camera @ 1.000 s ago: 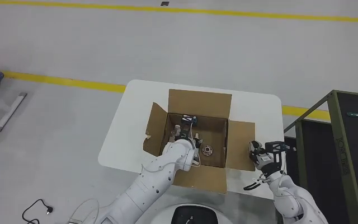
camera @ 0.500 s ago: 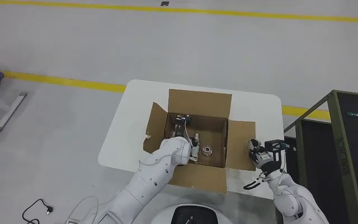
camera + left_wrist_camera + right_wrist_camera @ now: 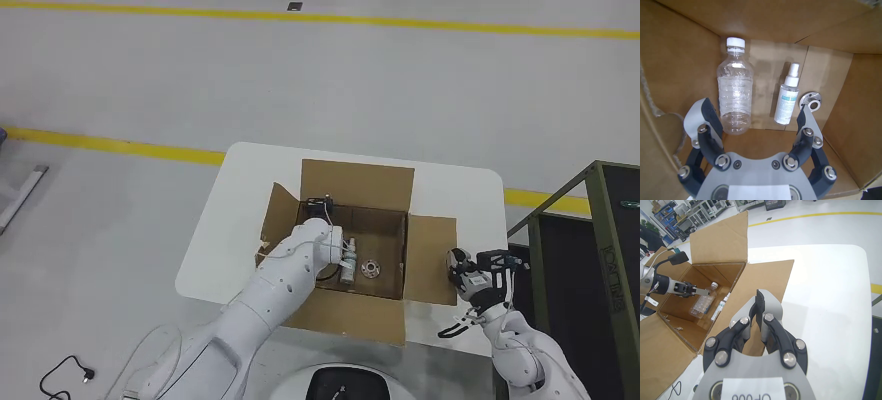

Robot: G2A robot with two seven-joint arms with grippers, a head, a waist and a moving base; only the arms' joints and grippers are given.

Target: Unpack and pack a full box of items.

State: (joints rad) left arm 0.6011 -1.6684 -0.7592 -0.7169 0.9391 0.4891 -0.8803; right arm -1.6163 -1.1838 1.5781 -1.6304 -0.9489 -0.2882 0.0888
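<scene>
Risk: left gripper (image 3: 754,108) is hovering wide open and empty low inside the box (image 3: 677,56), and both the clear water bottle (image 3: 735,89) and spray bottle (image 3: 787,98) are lying within its open span, so dropping now is likely pinching 2 items or knocking the metal flange (image 3: 811,100) just beside them. Left arm is angling down into the box, wrist pointing along the bottles; right gripper (image 3: 758,303) is sitting pinched together, holding nothing, above the side flap (image 3: 761,279) by the table (image 3: 829,275).

from above, the left arm (image 3: 285,285) hides the clear bottle (image 3: 734,91); print on the spray bottle (image 3: 786,102) is unreadably small.
</scene>
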